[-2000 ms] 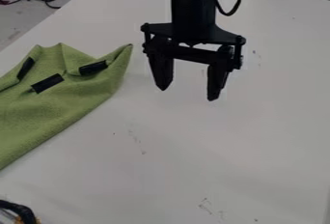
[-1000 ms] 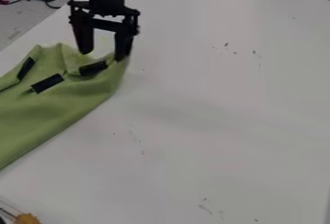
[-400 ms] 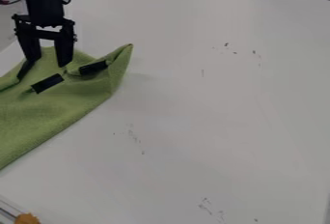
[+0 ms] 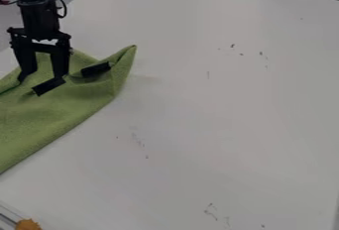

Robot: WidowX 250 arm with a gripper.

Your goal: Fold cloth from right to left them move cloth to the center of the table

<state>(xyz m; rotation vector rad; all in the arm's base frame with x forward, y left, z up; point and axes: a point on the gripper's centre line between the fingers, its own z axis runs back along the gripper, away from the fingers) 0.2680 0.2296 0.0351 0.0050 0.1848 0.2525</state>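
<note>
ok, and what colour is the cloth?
The cloth is green, with black strips on it; best seen in the camera view.

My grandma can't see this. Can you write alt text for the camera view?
A black robot hand points down, fingers apart, at a rumpled green cloth with black patches. The cloth lies on the picture's left on a pale table; something orange peeks in at the bottom left.

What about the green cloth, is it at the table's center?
No, the green cloth lies at the left of the table, running out of the picture's left edge.
</note>
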